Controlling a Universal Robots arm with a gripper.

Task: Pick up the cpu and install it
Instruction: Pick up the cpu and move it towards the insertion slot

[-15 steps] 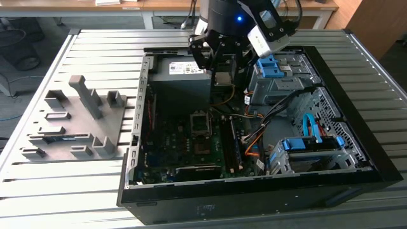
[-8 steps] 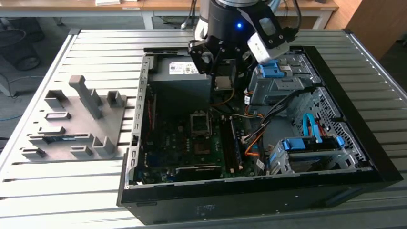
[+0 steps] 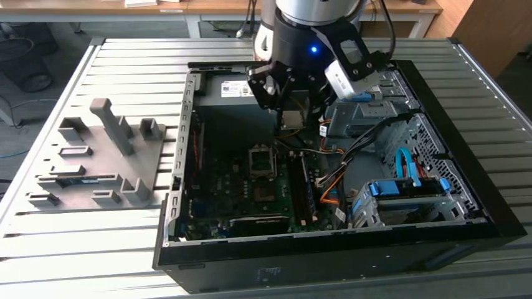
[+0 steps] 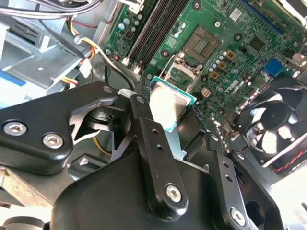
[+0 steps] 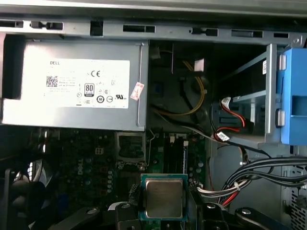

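Second wrist view is showing the gripper (image 4: 168, 115) clamping the cpu (image 4: 169, 103) between its fingers. Both are hovering over the motherboard (image 4: 225, 33).

Along the upper edge of the exterior view, a pale wooden desk (image 3: 216, 7) stands on white legs. In the upper right corner there's a brown wooden cabinet side (image 3: 486, 31). Down the left edge runs blue-grey floor (image 3: 12, 140), with a dark rounded object (image 3: 29, 65) at upper left. The ribbed grey metal table (image 3: 124, 62) spreads across the middle, unevenly lit.
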